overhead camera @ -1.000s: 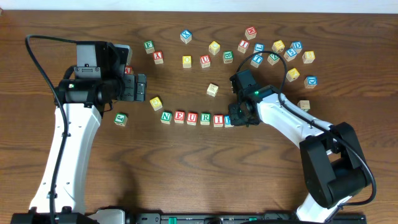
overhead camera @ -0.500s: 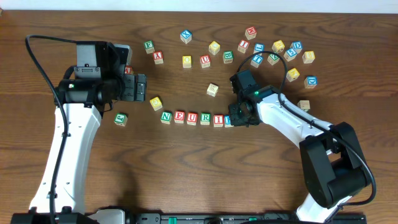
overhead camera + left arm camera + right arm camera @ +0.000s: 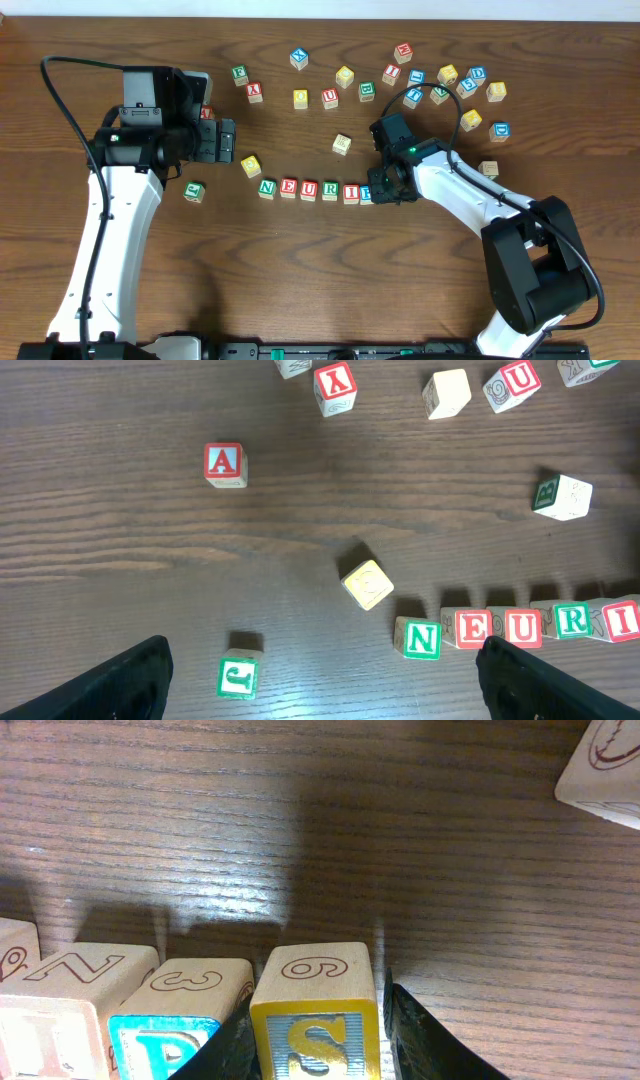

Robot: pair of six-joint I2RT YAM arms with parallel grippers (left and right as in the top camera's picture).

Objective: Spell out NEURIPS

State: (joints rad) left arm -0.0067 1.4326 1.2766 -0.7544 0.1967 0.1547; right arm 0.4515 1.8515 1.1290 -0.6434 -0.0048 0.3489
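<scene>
Spelling close to finished, judging by the row [image 3: 309, 189] on the bench [image 3: 300, 280]: N [image 3: 267, 187], E [image 3: 288, 188], U [image 3: 309, 189], R [image 3: 330, 190] and I [image 3: 351, 192] side by side in the overhead view. Then the P cube [image 3: 190, 985] and, last of all, the yellow-faced S cube [image 3: 315, 975] touching it in the right wrist view.

Right tool [image 3: 318, 1035] straddling that S cube, one finger [image 3: 415, 1040] at each side face. Cannot tell whether clenched on it or slack (thin dark sliver at the finger on the far side from the P cube, none visible at the other). Left tool [image 3: 322, 660] spread wide over bare wood, grasping nothing, hanging near the N end of the row, close to a loose yellow cube [image 3: 367, 582] and a green cube [image 3: 238, 677].

Risks from here, offered as judgement only. Lifting away with a finger rubbing a side face: likely to drag or tip the S cube and open a gap beside the P cube. Pulling off at a slant instead of straight up: likely to shove the S cube into the P cube and pass the push down the row, skewing letters set close together. Swinging the wrist low on the way out: liable to clip the I or the pale cube [image 3: 342, 144] lying near the row. Best guarded against by spreading fully before rising.
</scene>
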